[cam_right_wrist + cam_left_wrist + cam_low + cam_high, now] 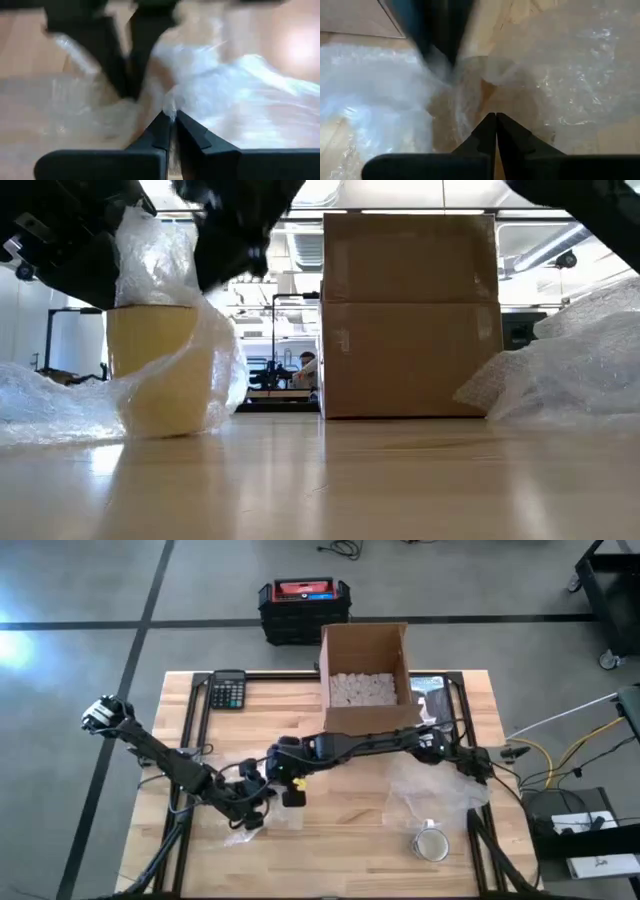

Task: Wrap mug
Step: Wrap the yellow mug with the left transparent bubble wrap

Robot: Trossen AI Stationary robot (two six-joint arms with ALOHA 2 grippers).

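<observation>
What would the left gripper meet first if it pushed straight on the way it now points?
Most likely the bubble-wrapped mug, directly ahead of the left gripper, which pinches bubble wrap; depth is unclear.

Right gripper [172, 119] with fingers pinched together on a fold of bubble wrap [235, 95], clear sheet spread over the wooden table [25, 45], another dark gripper [127, 75] opposite, blurred, also meeting the wrap
</observation>
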